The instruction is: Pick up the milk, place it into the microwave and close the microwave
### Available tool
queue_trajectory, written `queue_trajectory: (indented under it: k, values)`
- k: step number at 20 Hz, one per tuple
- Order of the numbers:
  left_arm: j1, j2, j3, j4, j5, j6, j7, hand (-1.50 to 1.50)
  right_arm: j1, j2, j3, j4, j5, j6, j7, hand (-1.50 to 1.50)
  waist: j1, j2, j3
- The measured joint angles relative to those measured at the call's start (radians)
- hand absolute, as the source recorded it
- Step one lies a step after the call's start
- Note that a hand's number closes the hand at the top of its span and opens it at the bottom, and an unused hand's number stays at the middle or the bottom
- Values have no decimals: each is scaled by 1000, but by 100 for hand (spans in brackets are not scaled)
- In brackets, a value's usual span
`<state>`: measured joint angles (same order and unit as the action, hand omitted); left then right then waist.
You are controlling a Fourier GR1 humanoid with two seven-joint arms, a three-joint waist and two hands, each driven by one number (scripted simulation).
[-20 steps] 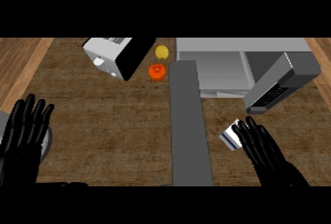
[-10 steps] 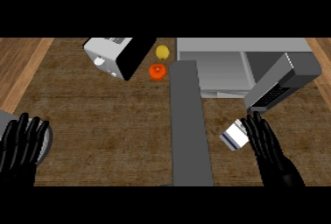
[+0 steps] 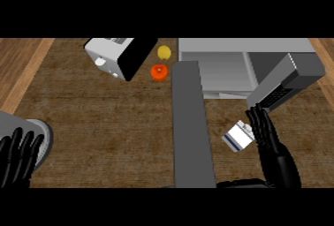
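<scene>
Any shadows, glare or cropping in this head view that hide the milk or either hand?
Head view: lighting is flat and even, with no glare on the counter; the milk shows in full beside the right hand, whose straight fingers lie along its right side; the left hand is cut by the view's left edge; the microwave interior reads plain grey, without deep shadow.

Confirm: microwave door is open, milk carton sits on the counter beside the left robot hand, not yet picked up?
Not quite: the milk carton lies beside the right robot hand, not the left, as the head view shows. The left robot hand rests far off at the lower left edge. The rest holds: the microwave door is open and the carton is still on the counter.
</scene>
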<state>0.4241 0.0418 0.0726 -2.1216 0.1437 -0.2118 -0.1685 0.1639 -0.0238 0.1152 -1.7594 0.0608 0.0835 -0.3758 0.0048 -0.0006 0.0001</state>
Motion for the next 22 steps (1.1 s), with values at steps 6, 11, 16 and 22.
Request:
queue_trajectory:
  k: [6, 11, 16, 22]
  values:
    - [25, -20, -14, -30, -22, -6, 1, -150, -62, -25, -85, 160, -7, -3, -89, -150, 0, 0, 0]
    - [52, -26, -8, -34, -12, -25, -20, -150, -82, -44, -131, 258, 14, -23, -154, -150, 1, 0, 0]
    - [60, -26, -17, -43, -18, -28, -15, -150, -161, -81, -190, 436, 10, -6, -233, -150, 2, 1, 0]
    - [68, -34, -21, -44, -23, -31, -27, -150, -223, -122, -223, 623, 21, 31, -319, -150, 2, 1, 0]
